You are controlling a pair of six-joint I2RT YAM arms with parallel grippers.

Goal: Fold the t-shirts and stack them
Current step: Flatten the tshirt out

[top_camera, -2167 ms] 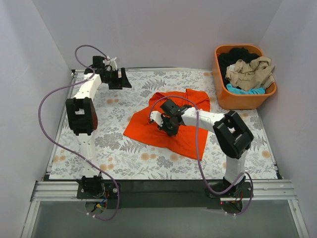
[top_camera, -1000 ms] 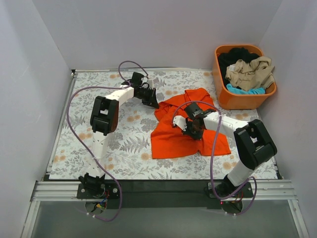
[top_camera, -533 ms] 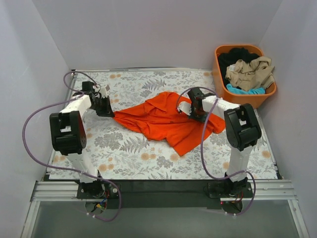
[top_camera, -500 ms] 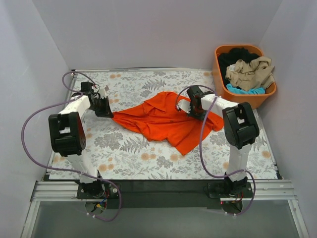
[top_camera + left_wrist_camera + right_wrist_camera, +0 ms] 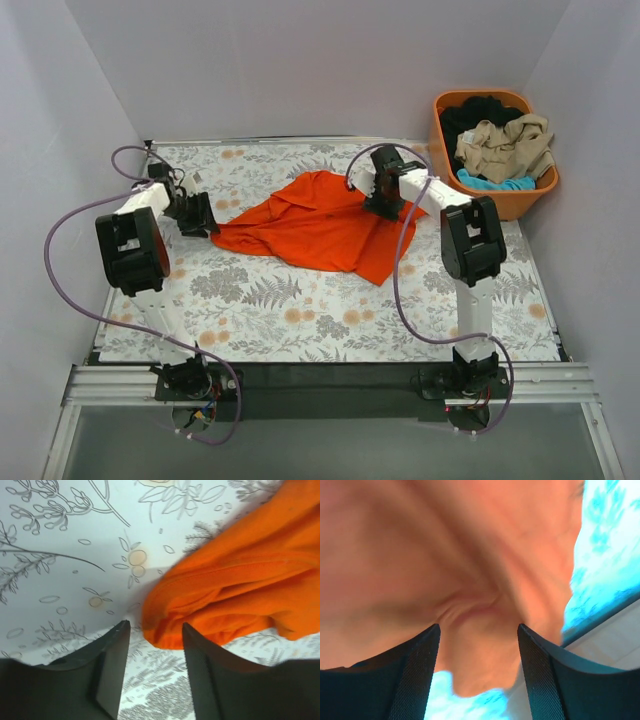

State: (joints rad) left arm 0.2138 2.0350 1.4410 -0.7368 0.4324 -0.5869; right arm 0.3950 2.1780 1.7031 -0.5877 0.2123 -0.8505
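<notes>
Hanging released at both ends of the shirt (image 5: 315, 222), the left tool (image 5: 153, 627) and right tool (image 5: 479, 628) are risking snagging loose cloth and bunching it.

Near half of table (image 5: 300, 310): open floral cloth between the arm bases, passable. Centre-far: orange t-shirt (image 5: 310, 225) lies low and spread out. Far right corner: heaped orange basket (image 5: 470, 205) blocks. Walls (image 5: 300, 70) close three sides. Left arm (image 5: 130, 250) hugs the left edge; right arm (image 5: 468, 240) stands beside the basket.
</notes>
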